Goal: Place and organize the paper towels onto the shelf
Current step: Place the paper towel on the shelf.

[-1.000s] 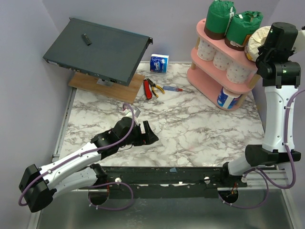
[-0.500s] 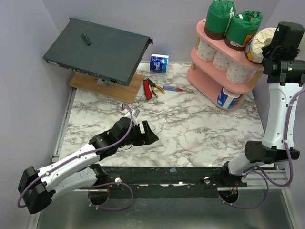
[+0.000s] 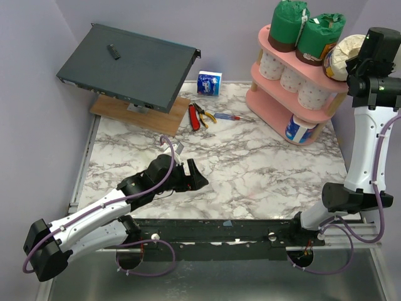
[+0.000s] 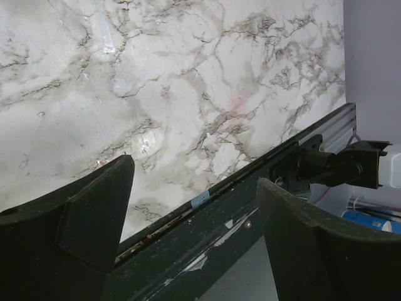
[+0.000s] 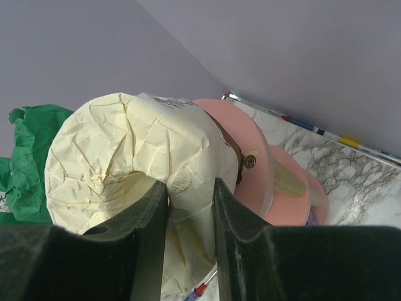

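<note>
Paper towel roll [image 5: 125, 150], cream-wrapped, is clamped in right pincer [image 5: 190, 188] beside pink shelf [image 5: 250, 138]; left pincer [image 4: 195, 175] gapes wide.

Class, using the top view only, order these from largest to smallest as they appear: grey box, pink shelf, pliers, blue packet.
1. grey box
2. shelf
3. pliers and blue packet: about alike, so left unranked.
The shelf stands tall, nearer the camera, yet the grey box looks clearly larger.
</note>
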Robot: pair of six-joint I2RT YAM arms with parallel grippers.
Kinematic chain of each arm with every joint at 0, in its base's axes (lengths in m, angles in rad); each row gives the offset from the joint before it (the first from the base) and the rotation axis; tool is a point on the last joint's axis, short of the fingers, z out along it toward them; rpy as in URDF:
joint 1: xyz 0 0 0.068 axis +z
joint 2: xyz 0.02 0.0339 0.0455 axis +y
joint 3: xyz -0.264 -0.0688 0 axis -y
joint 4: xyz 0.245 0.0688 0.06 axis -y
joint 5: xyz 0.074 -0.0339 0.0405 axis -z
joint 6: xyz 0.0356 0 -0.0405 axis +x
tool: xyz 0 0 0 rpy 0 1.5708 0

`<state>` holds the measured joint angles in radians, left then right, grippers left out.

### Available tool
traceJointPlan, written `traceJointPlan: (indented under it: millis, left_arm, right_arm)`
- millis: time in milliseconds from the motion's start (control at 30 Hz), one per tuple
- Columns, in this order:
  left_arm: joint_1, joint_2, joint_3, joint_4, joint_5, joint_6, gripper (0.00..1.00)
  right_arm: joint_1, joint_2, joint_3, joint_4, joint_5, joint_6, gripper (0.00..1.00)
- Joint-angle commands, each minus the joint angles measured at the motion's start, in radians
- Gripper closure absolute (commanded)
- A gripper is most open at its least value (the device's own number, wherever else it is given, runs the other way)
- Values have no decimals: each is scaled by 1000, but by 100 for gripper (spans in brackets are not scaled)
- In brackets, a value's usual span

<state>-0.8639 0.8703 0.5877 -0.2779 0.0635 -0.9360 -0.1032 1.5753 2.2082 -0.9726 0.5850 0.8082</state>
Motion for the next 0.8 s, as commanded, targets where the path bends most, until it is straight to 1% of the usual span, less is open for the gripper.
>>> traceJointPlan:
  millis: [0, 133, 333, 433, 767]
  left_arm:
    - [3, -10, 0, 3, 0, 20, 17]
    - [3, -10, 5, -1, -4, 23, 17]
    - [3, -4, 15, -7, -6, 30, 17]
    - [4, 2, 22, -7, -7, 33, 17]
    - [4, -1, 18, -5, -4, 34, 17]
  right_arm:
    - [-7, 29, 15, 7, -42, 5, 69]
    - [-6, 35, 26, 13, -56, 3, 55]
    - [-6, 30, 43, 18, -68, 3, 44]
    - [-7, 25, 55, 17, -62, 1, 41]
    - [-7, 24, 91, 20, -69, -1, 37]
